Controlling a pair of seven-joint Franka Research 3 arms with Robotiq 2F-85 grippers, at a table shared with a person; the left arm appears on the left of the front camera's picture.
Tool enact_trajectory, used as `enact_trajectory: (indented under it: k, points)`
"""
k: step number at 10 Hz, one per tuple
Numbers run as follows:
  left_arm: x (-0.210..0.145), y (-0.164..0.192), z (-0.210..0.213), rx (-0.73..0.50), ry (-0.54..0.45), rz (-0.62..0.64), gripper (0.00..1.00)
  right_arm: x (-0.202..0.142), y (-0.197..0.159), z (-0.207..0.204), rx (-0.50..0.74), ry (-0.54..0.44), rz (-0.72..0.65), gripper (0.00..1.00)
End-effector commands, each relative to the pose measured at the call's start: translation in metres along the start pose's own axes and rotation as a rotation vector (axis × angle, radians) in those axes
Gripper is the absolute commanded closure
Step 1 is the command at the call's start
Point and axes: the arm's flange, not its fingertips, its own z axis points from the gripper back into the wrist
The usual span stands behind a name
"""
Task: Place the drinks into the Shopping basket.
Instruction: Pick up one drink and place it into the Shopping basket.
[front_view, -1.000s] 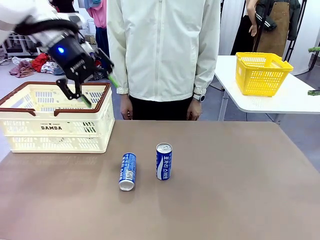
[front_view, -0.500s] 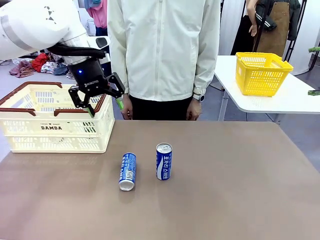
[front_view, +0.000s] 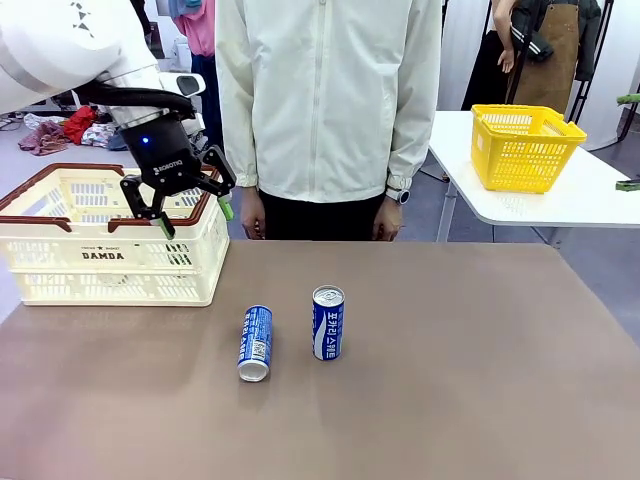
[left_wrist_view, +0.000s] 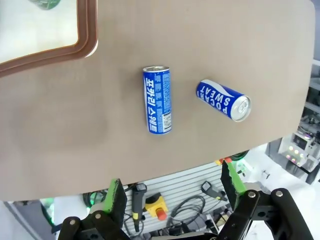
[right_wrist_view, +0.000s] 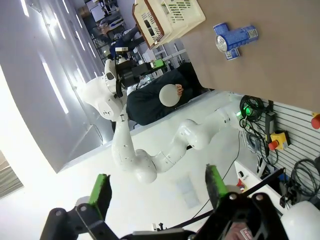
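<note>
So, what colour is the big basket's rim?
Dark brown; the rim shows best in the front view.

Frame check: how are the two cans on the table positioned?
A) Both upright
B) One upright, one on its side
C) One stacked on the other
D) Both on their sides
B: the left can lies on its side with one end towards the camera, while the right can stands upright next to it, with a gap between them.

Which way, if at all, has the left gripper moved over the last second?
Yes. The left gripper has dropped lower, closer to the right end of the basket rim.
</note>
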Motion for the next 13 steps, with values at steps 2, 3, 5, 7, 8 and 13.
enact_trajectory:
  k: [2,3,5,7,8,13]
  points:
    - [-0.028,-0.020,-0.030,-0.013,-0.046,-0.019,0.00,0.000,0.005,0.002,0.013,0.011,0.005,0.00]
    - [-0.050,-0.035,-0.051,0.050,-0.051,-0.028,0.00,0.000,0.005,0.002,0.013,0.011,0.005,0.00]
    - [-0.077,-0.052,-0.083,0.137,-0.077,-0.042,0.00,0.000,0.005,0.002,0.013,0.011,0.005,0.00]
    - [-0.082,-0.060,-0.124,0.237,-0.160,-0.057,0.00,0.000,0.005,0.002,0.013,0.011,0.005,0.00]
    - [-0.077,-0.058,-0.147,0.305,-0.183,-0.114,0.00,0.000,0.005,0.002,0.013,0.011,0.005,0.00]
    - [-0.046,-0.023,-0.211,0.265,-0.177,-0.262,0.00,0.000,0.005,0.002,0.013,0.011,0.005,0.00]
